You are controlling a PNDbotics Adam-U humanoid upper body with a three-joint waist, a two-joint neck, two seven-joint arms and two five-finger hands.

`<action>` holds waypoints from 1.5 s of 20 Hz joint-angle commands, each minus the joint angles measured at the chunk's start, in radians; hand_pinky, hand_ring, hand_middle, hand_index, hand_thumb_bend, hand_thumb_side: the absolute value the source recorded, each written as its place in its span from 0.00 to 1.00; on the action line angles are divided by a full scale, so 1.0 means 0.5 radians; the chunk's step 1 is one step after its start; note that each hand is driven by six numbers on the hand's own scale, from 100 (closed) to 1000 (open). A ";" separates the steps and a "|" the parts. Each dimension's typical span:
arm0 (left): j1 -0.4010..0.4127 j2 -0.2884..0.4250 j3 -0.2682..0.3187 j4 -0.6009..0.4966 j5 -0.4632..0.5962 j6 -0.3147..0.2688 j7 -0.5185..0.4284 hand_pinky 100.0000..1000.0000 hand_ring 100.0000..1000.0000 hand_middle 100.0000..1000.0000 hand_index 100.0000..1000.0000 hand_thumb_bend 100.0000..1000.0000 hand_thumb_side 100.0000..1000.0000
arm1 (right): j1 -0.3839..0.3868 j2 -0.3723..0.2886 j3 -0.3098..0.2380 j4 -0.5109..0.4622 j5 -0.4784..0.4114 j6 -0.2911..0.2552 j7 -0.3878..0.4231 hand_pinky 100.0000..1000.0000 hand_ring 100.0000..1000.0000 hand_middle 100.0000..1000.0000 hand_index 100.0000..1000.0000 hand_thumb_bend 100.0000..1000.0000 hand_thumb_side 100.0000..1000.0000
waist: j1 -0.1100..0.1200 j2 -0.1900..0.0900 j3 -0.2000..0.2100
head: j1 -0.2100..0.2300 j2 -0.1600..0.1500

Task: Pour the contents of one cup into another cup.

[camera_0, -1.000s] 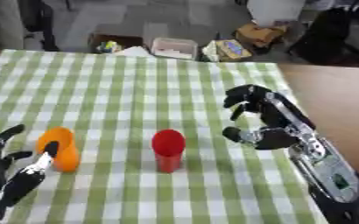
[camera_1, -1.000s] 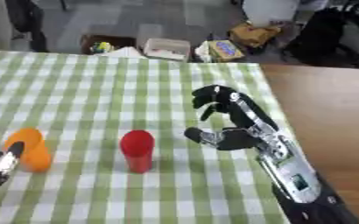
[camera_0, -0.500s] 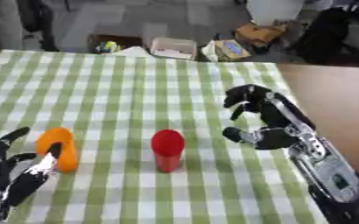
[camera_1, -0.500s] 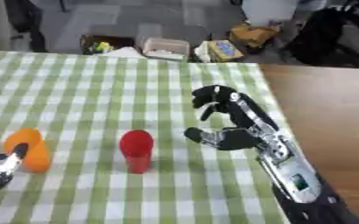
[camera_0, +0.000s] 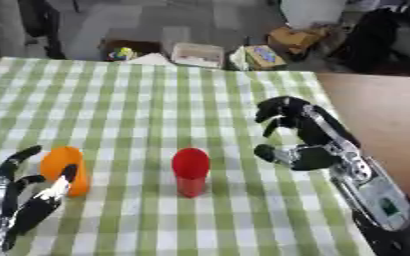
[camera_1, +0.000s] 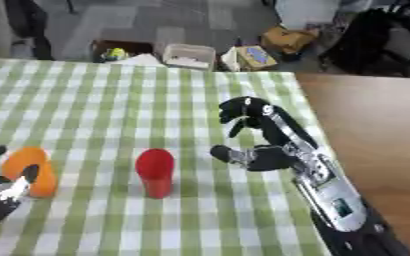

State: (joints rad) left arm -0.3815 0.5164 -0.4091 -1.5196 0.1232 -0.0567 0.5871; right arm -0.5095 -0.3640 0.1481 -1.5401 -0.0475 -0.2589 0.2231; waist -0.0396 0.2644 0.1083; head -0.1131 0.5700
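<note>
Orange cup (camera_0: 65,169) sits left of red cup (camera_0: 191,171) on the worktop. My left robot hand (camera_0: 20,205) brackets it, fingers wide, nothing held. Off-centre closing could topple it. Right robot hand (camera_0: 300,139) relaxed, empty.

Cluttered grey floor (camera_0: 130,22) beyond checked tablecloth (camera_0: 138,105)

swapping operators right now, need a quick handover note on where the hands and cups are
Left hand: open, at the lower left, fingers alongside the orange cup, not visibly gripping it.
Right hand: open with fingers bent, holding nothing, to the right of the red cup.
Both cups stand upright on the checked table, orange to the left, red in the middle, apart from each other.
Done: nothing lifted or poured.
Left: grasp one cup, tip it into the other.
</note>
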 commanded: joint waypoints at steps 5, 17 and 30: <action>-0.060 0.023 -0.021 -0.008 -0.002 0.016 -0.042 0.63 1.00 0.78 0.80 0.53 0.31 | -0.027 -0.023 -0.010 -0.035 -0.017 0.001 0.004 0.46 0.65 0.59 0.74 0.57 0.22 | 0.007 -0.031 -0.005 | -0.001 -0.015; -0.093 0.009 -0.051 0.061 0.002 0.016 -0.081 0.60 1.00 0.77 0.80 0.54 0.34 | -0.023 -0.015 -0.010 -0.032 -0.021 0.001 0.009 0.46 0.65 0.59 0.74 0.57 0.22 | 0.002 -0.028 -0.009 | -0.006 -0.008; -0.128 0.000 -0.076 0.124 0.009 0.016 -0.109 0.55 1.00 0.74 0.77 0.54 0.34 | -0.022 -0.011 -0.012 -0.029 -0.024 0.002 0.010 0.46 0.65 0.59 0.74 0.56 0.23 | -0.001 -0.026 -0.015 | -0.010 -0.006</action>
State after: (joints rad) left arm -0.4323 0.5074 -0.4479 -1.4514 0.1274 -0.0475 0.5352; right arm -0.5095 -0.3624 0.1482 -1.5400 -0.0546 -0.2568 0.2261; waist -0.0431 0.2651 0.1023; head -0.1161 0.5700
